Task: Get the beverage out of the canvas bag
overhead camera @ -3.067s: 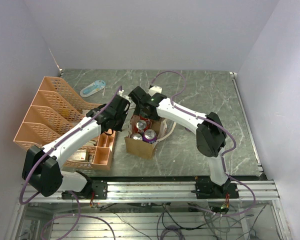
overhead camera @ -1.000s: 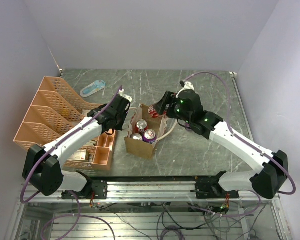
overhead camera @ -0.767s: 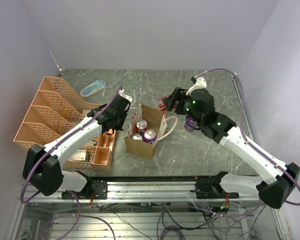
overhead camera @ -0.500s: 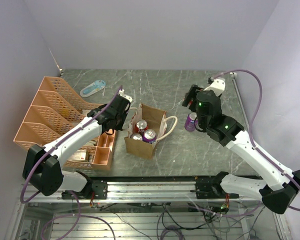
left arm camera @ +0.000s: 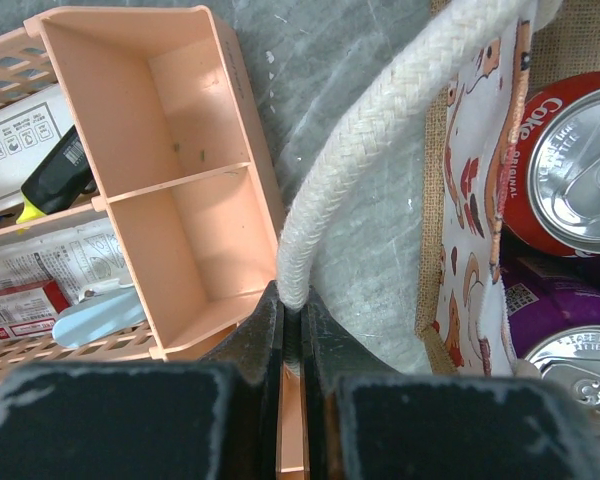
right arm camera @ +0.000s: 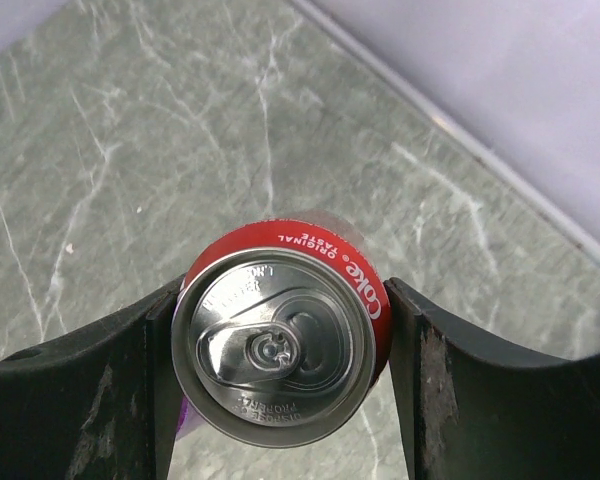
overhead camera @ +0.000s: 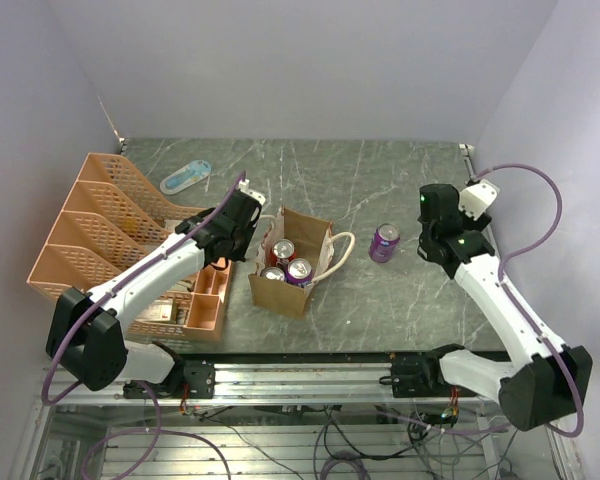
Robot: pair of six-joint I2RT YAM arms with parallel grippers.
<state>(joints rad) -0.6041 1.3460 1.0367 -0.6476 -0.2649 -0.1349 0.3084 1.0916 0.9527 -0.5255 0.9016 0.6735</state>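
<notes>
Right gripper (right arm camera: 280, 365) clenched on a red Coke can (right arm camera: 315, 248), over the far right of the table (overhead camera: 380, 300), well apart from the canvas bag (overhead camera: 280, 292). Left gripper (left arm camera: 292, 310) pinched on its rope handle (left arm camera: 380, 130). Inside the bag, three cans (overhead camera: 299, 268). Between bag and right arm, a purple can (overhead camera: 384, 242) upright. From above, held can hidden behind the wrist. Three seconds earlier, was over the bag.

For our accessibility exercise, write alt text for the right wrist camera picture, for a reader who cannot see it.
A red Coke can seen from straight above, silver top and pull tab up, sits between the right gripper's two dark fingers, which press on its sides. Below lies the grey-green marbled table, with a pale wall behind.
</notes>
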